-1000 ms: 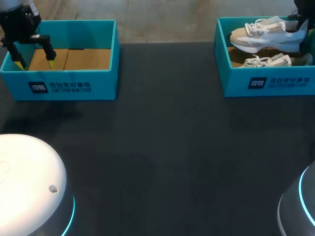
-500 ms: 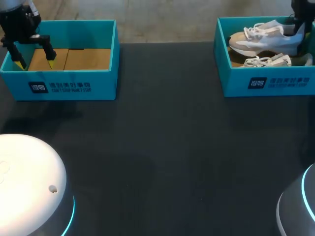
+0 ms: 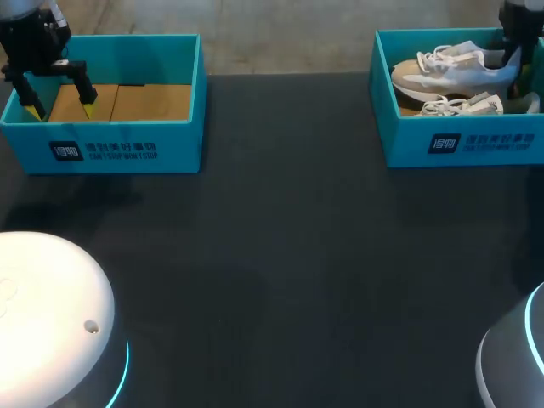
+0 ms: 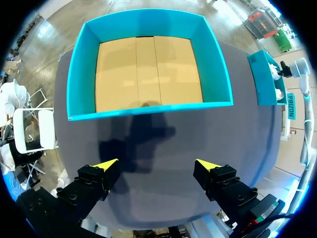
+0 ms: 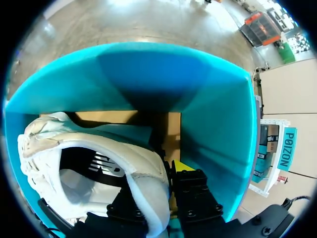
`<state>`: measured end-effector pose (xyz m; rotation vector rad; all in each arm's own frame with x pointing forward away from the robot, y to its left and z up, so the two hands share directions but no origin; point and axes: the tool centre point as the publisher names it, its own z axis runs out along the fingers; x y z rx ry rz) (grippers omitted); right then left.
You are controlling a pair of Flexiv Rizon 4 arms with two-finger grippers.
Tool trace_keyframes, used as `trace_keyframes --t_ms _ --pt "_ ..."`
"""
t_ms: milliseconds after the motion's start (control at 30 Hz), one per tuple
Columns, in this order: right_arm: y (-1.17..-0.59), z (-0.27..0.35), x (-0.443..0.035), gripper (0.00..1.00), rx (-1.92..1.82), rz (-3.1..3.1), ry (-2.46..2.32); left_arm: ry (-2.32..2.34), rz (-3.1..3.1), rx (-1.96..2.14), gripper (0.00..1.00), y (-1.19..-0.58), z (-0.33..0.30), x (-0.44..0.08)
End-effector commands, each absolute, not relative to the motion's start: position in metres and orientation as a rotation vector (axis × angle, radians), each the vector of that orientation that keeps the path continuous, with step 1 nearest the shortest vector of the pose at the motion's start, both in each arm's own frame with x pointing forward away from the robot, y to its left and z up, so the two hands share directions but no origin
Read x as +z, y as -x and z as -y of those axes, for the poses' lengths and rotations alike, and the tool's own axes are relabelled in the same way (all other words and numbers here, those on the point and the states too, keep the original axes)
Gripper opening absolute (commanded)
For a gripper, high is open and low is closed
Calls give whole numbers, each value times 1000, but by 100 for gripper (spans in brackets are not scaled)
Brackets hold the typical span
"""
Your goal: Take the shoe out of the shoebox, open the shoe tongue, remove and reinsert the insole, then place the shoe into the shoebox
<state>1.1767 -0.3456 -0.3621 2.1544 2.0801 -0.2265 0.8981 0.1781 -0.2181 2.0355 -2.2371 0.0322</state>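
Right hand: the right hand (image 5: pixel 166 173) is clamped narrow on the heel collar of the shoe (image 5: pixel 99 168), one finger inside the opening and one outside; a yellow tip (image 5: pixel 181 166) shows just behind the padded rim.
Shoe: white and beige, held down inside the shoebox (image 3: pixel 459 144) with its heel at the hand and its toe toward the middle of the counter (image 3: pixel 289 255); laces loose on top.
Second shoe: the second shoe (image 3: pixel 463 105) lies on the shoebox floor below and just beside the held one, its laces spilled toward the near wall.
Shoebox: teal, open on top, at the far right of the counter; its brown floor shows behind the heel in the right wrist view.
Left hand: the left hand (image 4: pixel 156 166) hangs spread wide, nothing between its fingers, above dark counter with its shadow below.
Left box: the left box (image 4: pixel 148 29) is teal and open, lying just ahead of the left hand's fingers, brown floor showing.
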Motion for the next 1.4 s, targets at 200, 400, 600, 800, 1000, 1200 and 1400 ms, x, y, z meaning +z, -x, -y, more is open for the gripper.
trace_keyframes --t_ms 200,400,600,800,1000,1200,1400 --pt "-1187 349 -374 0 -257 -2102 -2196 -2038 2238 31 100 -897 -178 -218" --pt "-1184 351 -376 0 -268 -2103 -2220 -2038 2238 31 100 -897 -178 -218" --pt "-1183 349 -384 0 -281 -2110 -2234 -2038 2238 31 100 -897 -178 -218" --pt "-1182 347 -390 18 -279 -2124 -2242 -2038 2238 31 100 -897 -178 -218" --pt "-1182 348 -390 45 -274 -2116 -2260 -2038 2238 31 100 -897 -178 -218" --pt "-1183 345 -387 75 -271 -2117 -2265 -2038 2238 31 100 -897 -178 -218" --pt "-1181 338 -365 100 -253 -2111 -2257 -2038 2238 31 100 -897 -178 -218"
